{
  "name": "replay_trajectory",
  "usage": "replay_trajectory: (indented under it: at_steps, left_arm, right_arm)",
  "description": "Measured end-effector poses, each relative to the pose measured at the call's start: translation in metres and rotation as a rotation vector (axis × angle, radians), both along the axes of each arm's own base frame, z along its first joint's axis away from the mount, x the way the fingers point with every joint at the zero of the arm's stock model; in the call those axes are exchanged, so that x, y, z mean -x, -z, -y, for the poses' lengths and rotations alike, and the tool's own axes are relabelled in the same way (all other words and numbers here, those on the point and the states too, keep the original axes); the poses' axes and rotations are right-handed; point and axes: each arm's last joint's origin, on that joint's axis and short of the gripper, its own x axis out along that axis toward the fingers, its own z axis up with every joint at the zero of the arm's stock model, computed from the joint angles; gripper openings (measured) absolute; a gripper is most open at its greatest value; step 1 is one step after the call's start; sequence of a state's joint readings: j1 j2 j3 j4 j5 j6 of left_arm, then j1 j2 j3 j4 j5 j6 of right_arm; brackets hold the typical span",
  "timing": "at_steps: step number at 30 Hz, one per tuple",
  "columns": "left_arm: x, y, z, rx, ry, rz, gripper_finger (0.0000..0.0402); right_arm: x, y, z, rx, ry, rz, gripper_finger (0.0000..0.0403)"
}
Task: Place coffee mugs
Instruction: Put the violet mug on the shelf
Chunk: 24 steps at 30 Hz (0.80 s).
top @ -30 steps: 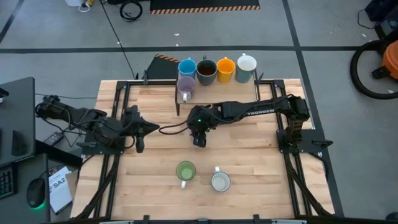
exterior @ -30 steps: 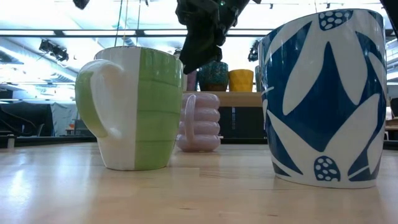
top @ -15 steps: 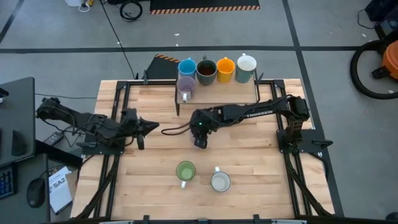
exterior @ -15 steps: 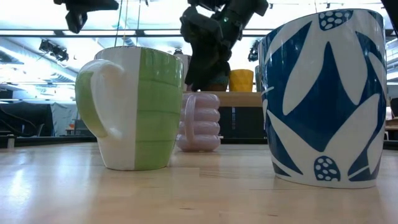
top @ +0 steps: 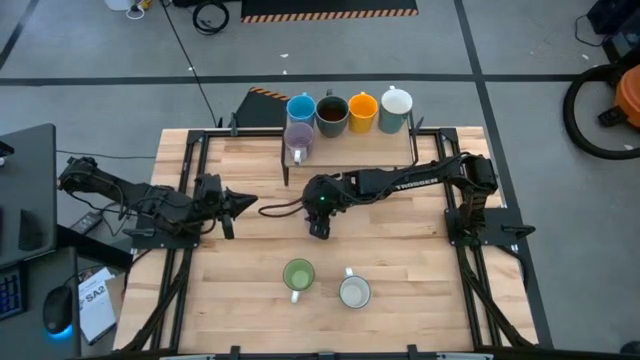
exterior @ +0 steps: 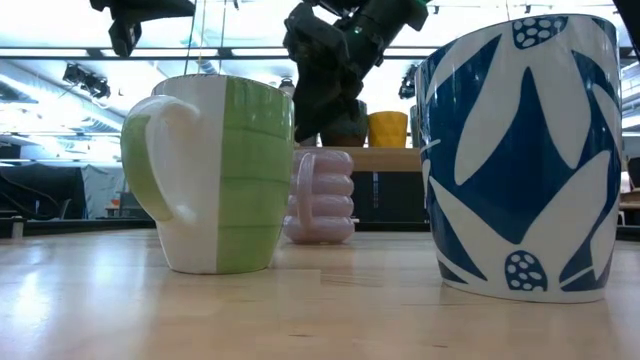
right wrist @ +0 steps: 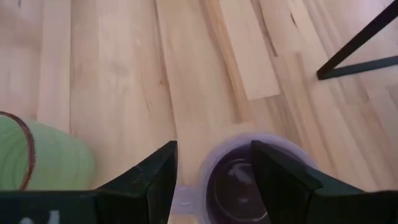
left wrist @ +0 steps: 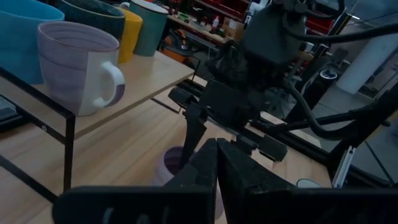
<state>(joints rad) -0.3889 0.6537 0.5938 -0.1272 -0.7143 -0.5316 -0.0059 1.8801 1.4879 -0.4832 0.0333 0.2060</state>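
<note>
While 5 mugs sit on the rack [top: 350, 148], my right gripper [right wrist: 214, 165] hangs open over a lilac mug [right wrist: 249, 180]; green mug [top: 298, 275] and white mug [top: 354, 292] wait; left gripper [top: 243, 203] shut.

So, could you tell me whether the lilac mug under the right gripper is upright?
Upright: the right wrist view looks down into the lilac mug's open mouth between the right gripper's open fingers.
</note>
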Motion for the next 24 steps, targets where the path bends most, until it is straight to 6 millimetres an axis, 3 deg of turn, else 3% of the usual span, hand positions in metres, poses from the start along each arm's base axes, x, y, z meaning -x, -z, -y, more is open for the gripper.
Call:
replay_trajectory:
  at_steps: [24]
  left_arm:
    - [0.0,0.0,0.0,0.003,0.0,0.004,0.0015]
  right_arm:
    - [-0.002,0.024,0.001,-0.038,0.068,-0.101,0.0207]
